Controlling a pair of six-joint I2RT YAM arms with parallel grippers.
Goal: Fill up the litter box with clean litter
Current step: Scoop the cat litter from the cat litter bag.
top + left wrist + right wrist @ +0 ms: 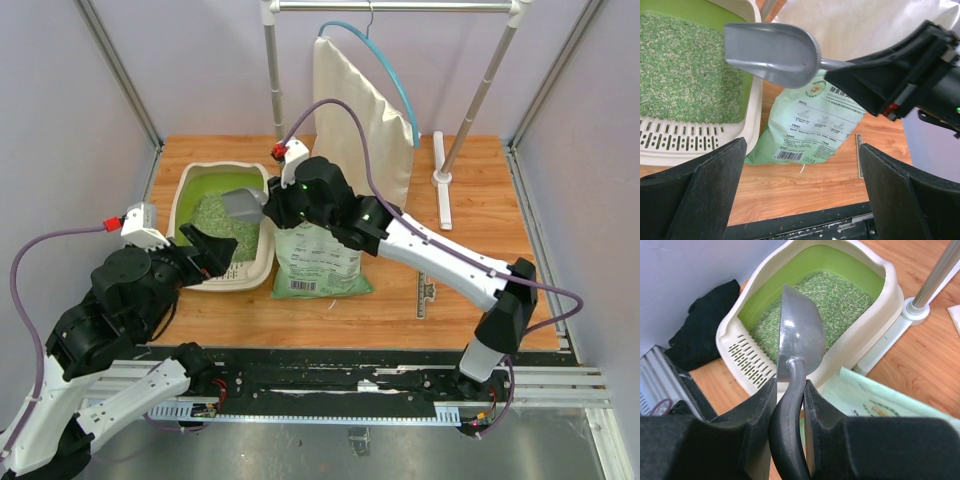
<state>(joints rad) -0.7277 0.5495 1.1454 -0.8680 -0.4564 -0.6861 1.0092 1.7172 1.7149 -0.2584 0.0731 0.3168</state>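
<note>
In the lower left of the overhead view, the left gripper (213,250) is hovering just beside the near end of the litter box (181,200) with its jaws spread wide and nothing between them. It is probably waiting there to steady the tray if needed. The box is sitting in the left half of the table, and the clean litter (214,216) is already lying as a speckled layer across its green floor. Over the box's right rim the grey scoop (243,203) is hanging with its bowl pointing inward, so anything tipped from it would land inside. No granules are showing on it. The right gripper (272,206) is clenching the scoop's handle, reaching across from the right. Beneath that arm the green bag (321,262) is standing upright beside the box, within easy reach for scooping.
</note>
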